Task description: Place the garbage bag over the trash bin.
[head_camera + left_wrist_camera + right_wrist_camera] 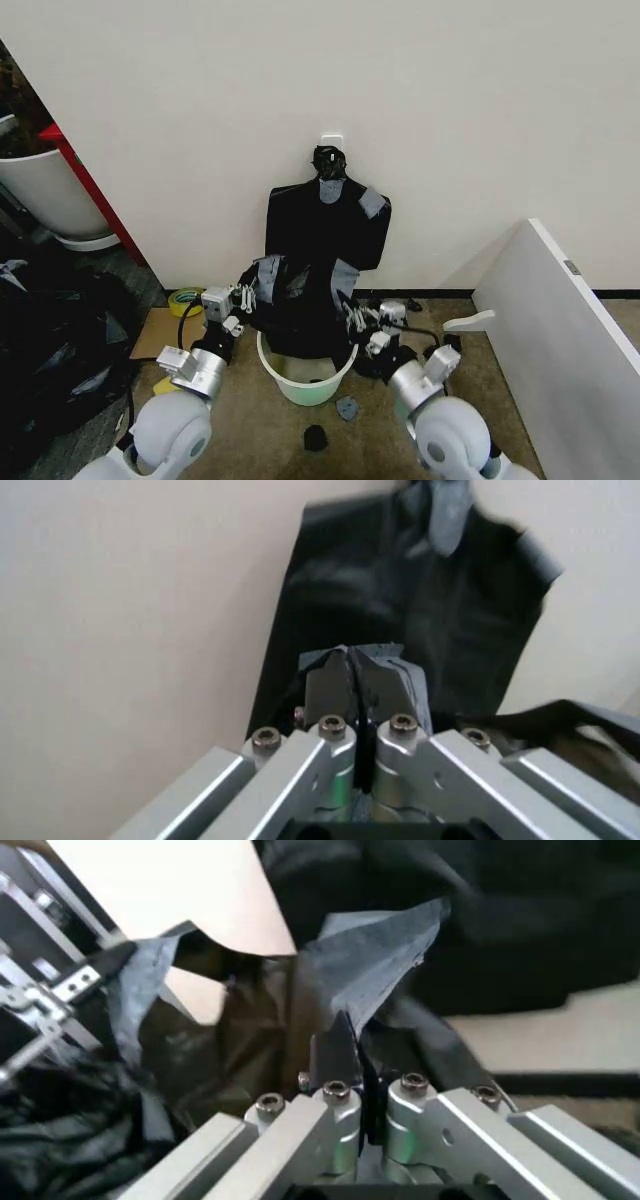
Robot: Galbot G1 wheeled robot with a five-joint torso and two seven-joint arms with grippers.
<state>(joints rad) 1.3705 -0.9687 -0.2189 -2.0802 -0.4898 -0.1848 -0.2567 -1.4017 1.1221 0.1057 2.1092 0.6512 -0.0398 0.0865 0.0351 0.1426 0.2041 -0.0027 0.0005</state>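
Left of the bin, a round cream tub with a greenish lower part on the floor by the wall, the left gripper reaches forward and up from a bent elbow, clamped on the edge of the bag. The glossy, crinkled black bag hangs over the bin's mouth, in front of the flat bundle hanging on the wall behind it. Right of the bin, the right gripper mirrors that pose, pinched shut on the bag's other edge.
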